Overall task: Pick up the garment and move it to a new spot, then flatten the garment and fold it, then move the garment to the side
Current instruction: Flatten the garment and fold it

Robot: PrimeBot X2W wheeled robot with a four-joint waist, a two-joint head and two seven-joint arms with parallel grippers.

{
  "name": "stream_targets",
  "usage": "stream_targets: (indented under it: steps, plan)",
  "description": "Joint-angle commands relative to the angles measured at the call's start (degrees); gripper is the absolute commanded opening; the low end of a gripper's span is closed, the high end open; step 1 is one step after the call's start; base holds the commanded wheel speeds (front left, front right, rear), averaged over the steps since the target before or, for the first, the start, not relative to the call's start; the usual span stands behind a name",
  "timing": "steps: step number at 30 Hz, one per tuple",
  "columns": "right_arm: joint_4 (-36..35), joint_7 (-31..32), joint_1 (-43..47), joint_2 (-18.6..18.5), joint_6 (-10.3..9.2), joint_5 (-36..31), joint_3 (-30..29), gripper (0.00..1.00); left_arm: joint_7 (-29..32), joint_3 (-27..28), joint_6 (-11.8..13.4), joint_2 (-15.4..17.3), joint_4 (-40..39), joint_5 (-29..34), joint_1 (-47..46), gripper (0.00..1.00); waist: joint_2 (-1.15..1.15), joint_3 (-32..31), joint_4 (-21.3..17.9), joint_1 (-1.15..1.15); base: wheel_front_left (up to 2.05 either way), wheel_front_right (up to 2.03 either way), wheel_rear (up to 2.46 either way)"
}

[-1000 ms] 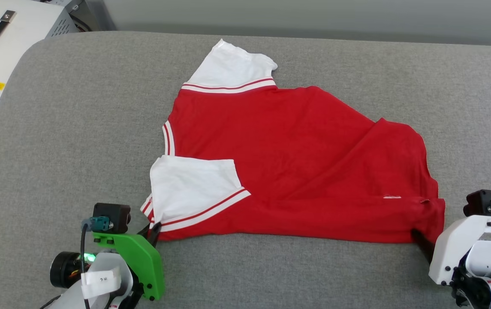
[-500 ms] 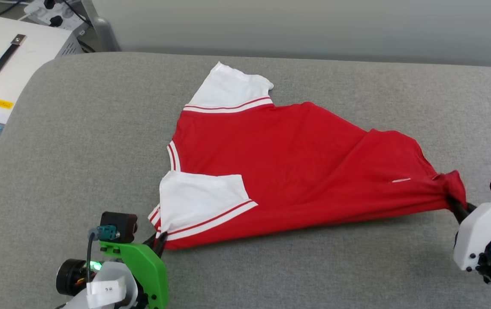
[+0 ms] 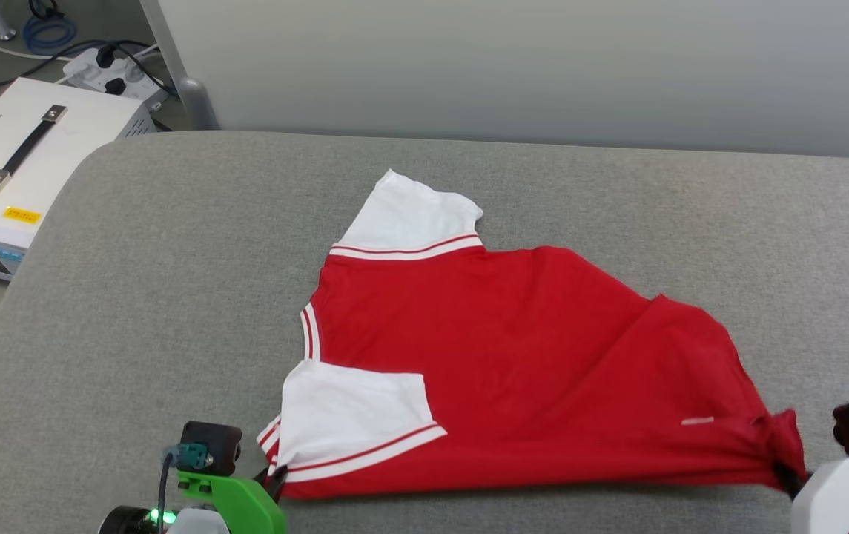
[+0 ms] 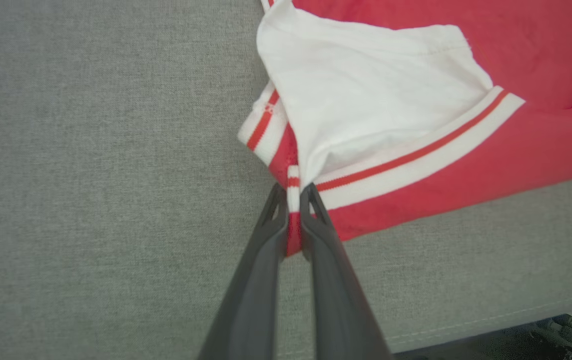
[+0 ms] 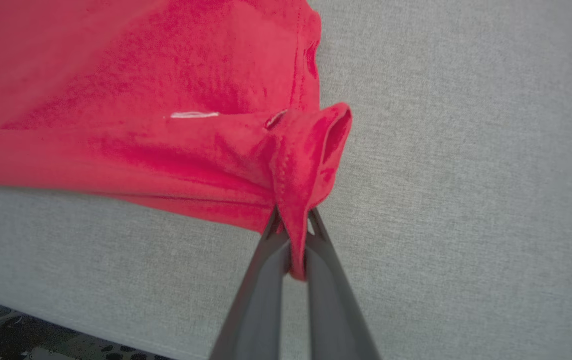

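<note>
The garment (image 3: 513, 371) is a red shirt with white short sleeves and red-white striped trim, spread across the grey padded table, its near edge stretched between my grippers. No lettering or number shows on its upper face. My left gripper (image 3: 276, 475) is shut on the striped trim at the near-left corner, by the near sleeve (image 4: 365, 100); the trim sits pinched between the fingers (image 4: 293, 200). My right gripper (image 3: 787, 475) is shut on the bunched red hem corner (image 5: 310, 155) at the near right, and the cloth wraps over its fingertips (image 5: 293, 220).
The grey padded table (image 3: 172, 297) has a rounded far-left corner. Beyond it on the floor stands a white box with a black handle (image 3: 24, 148), with a power strip and cables (image 3: 113, 70). A pale wall runs behind. The table's near edge lies just below both grippers.
The right gripper has shut on the hem corner and pulled it rightward, drawing the near edge taut. The head camera has tilted up, so the whole scene sits lower in the picture.
</note>
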Motion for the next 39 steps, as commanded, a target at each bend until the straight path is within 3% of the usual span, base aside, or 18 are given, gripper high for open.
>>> stream_targets:
  steps: [1, 4, 14, 29, 30, 31, 32, 39]
  plan:
    - [-0.04, 1.03, 1.75, 0.34, -0.05, 0.47, -0.16, 0.0, 0.34, -0.03, 0.46, 0.79, 0.04, -0.56, 1.12, 0.0, 0.0, -0.79, -0.04, 0.0, 0.0, 0.0, 0.0]
    - [0.93, 2.56, 4.02, 2.24, -0.05, 2.01, -0.09, 0.0, 1.48, -0.57, 0.65, 1.3, -0.15, -0.69, 1.73, 0.0, 0.0, -1.49, -0.07, 0.0, 0.0, 0.0, 0.0]
    - [9.16, 1.05, 4.96, 2.8, -0.05, 2.94, 1.74, 0.0, 4.78, -2.58, 1.03, 1.58, 0.51, -1.12, 2.93, 0.0, 0.0, -2.0, 0.38, 0.0, 0.0, 0.0, 0.0]
    - [13.98, 1.46, 5.76, 3.5, -0.05, 3.84, 3.26, 0.0, 8.04, -4.14, 1.74, 2.14, 0.41, -1.58, 3.56, 0.0, 0.0, -2.17, 1.79, 0.0, 0.0, 0.0, 0.0]
    - [13.92, 1.07, 5.51, 3.5, -0.05, 3.69, 3.13, 0.27, 8.0, -4.23, 1.64, 2.07, 0.41, -1.55, 3.5, 0.28, 0.0, -2.17, 1.8, 0.0, 0.0, 0.0, 0.0]
    - [13.81, 0.62, 5.18, 3.58, -0.05, 3.65, 2.96, 1.0, 7.58, -4.22, 1.66, 2.04, 0.33, -1.23, 3.29, 0.93, 0.0, -2.14, 1.79, 0.0, 0.0, 0.0, 0.0]
    - [13.63, 0.38, 4.89, 3.74, -0.05, 3.87, 2.9, 1.0, 7.16, -4.09, 1.79, 1.98, 0.3, -1.01, 3.09, 1.0, 0.0, -2.13, 1.77, 0.0, 0.0, 0.0, 0.0]
    - [5.61, -3.53, 0.75, 2.95, -0.05, 6.81, 0.71, 1.0, -3.09, -0.85, 1.54, 0.98, -1.9, 2.35, -0.59, 1.0, 0.0, -2.17, 1.4, 0.0, 0.0, 0.0, 0.0]
